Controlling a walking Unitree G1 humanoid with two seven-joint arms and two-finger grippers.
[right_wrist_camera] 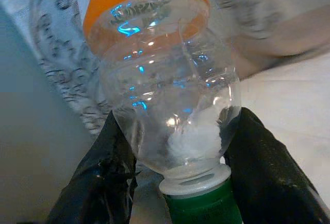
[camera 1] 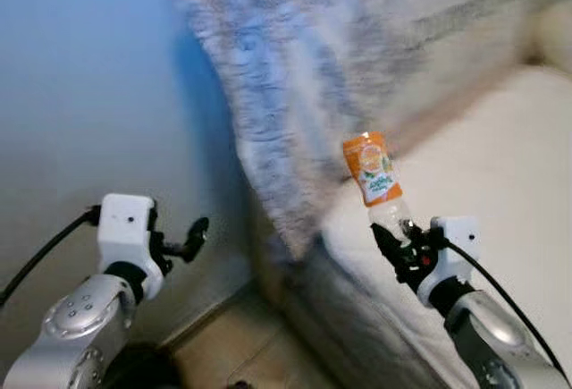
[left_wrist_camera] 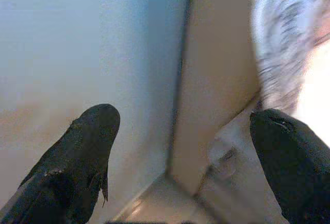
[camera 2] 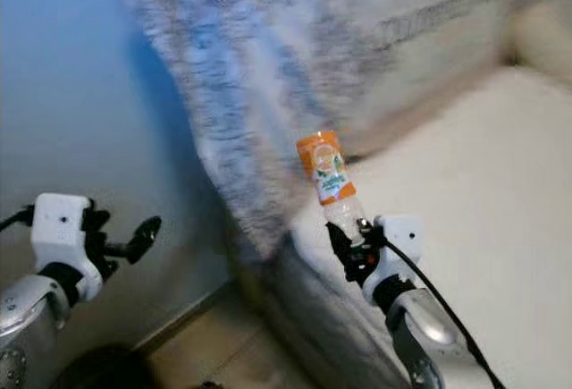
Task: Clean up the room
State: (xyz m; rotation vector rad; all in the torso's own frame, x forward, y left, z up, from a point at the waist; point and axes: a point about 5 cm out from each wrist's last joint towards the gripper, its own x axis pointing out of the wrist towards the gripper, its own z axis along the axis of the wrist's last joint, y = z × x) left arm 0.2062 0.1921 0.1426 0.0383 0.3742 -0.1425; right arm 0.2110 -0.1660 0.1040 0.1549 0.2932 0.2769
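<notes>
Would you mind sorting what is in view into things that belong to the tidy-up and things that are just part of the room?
Belongs to the job:
- clear plastic bottle with an orange label and green cap, held upside down
- right gripper, shut on the bottle near its neck
- left gripper, open and holding nothing

Just part of the room:
- sofa
- grey patterned blanket draped over it
- wall

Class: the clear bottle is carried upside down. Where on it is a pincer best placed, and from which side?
Grip the bottle at its tapered shoulder above the green cap, coming from below, as the right pincer does: the bottle's widening above the fingers stops slipping.
</notes>
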